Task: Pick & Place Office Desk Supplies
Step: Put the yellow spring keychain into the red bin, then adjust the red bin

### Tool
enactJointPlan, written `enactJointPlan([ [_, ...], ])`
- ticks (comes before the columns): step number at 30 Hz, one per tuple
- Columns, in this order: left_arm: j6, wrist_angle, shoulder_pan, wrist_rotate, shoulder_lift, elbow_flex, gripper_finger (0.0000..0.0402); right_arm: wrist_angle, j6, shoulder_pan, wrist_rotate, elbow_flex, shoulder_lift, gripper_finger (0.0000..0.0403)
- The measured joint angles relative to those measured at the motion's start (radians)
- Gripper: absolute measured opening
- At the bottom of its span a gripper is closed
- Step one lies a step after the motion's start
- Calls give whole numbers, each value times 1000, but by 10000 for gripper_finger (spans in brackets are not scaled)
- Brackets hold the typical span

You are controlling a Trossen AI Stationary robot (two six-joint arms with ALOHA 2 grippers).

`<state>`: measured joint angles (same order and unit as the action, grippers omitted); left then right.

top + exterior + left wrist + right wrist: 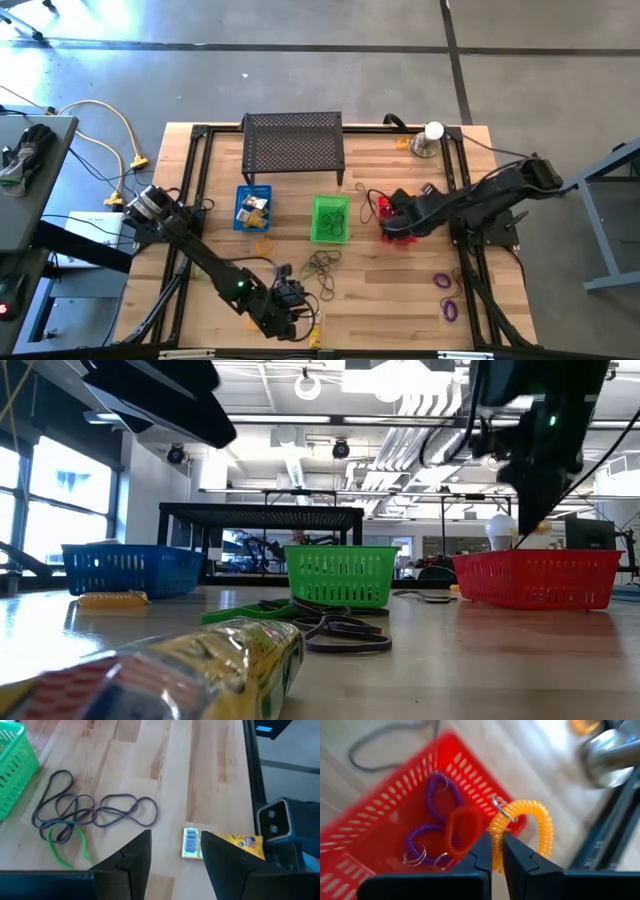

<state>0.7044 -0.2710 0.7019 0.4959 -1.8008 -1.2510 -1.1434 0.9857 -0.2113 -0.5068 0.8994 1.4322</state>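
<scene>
My right gripper is shut on an orange coiled loop with a small metal ring, above the red basket. Purple and red coiled loops lie in that basket. Near the table's front edge my left gripper stands open above a yellow packet with a barcode, which lies flat on the table just beyond its fingertips. Dark elastic loops and a green loop lie tangled on the wood beside it. From above, the right gripper is over the red basket, the left one at the front. My right gripper pinches the orange coil at one stretch of its ring between the two fingers, which come from above, slanting down. The rest of the coil arches out beyond the fingertips, lifted clear over the basket's rim.
A green basket and a blue basket with items stand mid-table, a black mesh stand behind them. A silver cup with a white ball is at the back right. Purple loops lie front right.
</scene>
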Motion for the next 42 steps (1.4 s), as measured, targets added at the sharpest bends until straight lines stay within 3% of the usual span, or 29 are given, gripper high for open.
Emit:
enactJointPlan([
  [3, 0, 0, 5, -1, 0, 0, 166, 131, -74, 59, 77, -67, 0, 16],
  [9, 0, 1, -1, 0, 0, 0, 166, 273, -156, 108, 114, -112, 0, 25],
  [15, 0, 1, -1, -1, 0, 0, 166, 370, -209, 129, 215, -116, 0, 76],
  [22, -1, 1, -1, -1, 0, 0, 166, 365, -232, 130, 185, -108, 0, 141],
  [28, -1, 1, -1, -1, 0, 0, 166, 347, -291, 65, 207, -57, 0, 188],
  [31, -9, 1, -1, -1, 0, 0, 166, 297, -251, 19, 313, -24, 0, 197],
  [37, -11, 1, -11, 4, 0, 0, 166, 251, -41, -68, 684, -19, 0, 193],
  [40, -11, 1, -22, 5, 0, 0, 166, 234, 95, -138, 758, -19, 0, 184],
  [42, -11, 1, -28, 6, 0, 0, 166, 227, 103, -176, 731, -19, 0, 175],
])
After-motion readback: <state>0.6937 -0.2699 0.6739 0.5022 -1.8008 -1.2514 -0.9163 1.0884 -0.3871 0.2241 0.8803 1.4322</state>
